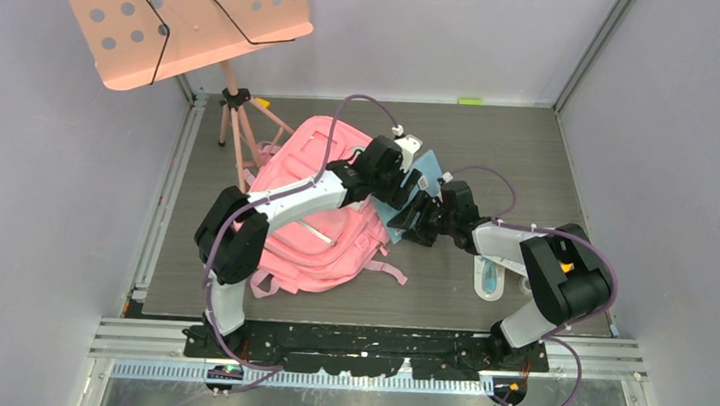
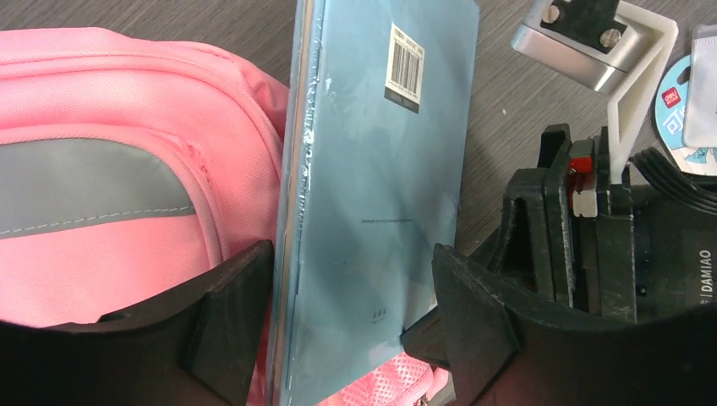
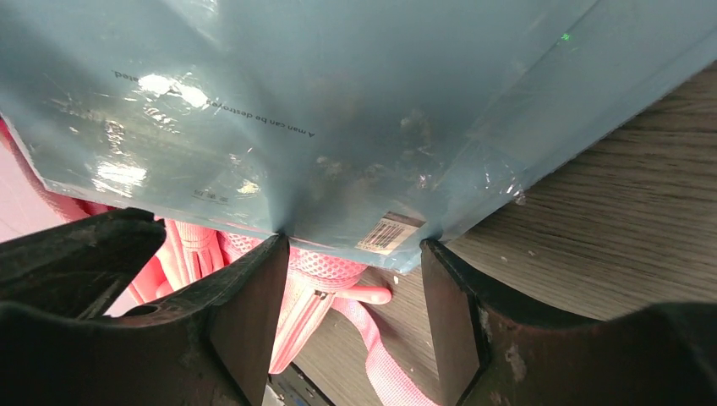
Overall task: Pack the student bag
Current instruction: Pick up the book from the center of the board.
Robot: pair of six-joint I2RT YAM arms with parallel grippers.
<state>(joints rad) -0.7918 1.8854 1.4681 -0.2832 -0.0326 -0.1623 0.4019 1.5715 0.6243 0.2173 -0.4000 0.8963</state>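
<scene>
Straddling the blue book (image 2: 372, 211), the left gripper (image 2: 351, 254) had fingers set wide, grip unclear; the right gripper (image 3: 351, 245) was part shut on the book's lower corner, the student bag (image 1: 335, 248) just left, bare table (image 1: 527, 147) stretching right

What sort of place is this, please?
Probably a robot test cell: plain grey walls in an aluminium frame, left arm and right arm bolted to a rail, with a student bag and music stand as props.

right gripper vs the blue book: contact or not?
Touching. The right wrist view shows the right gripper with its spread fingertips meeting the blue book at its lower edge, no gap, and the glossy wrap creases where one tip presses.
</scene>
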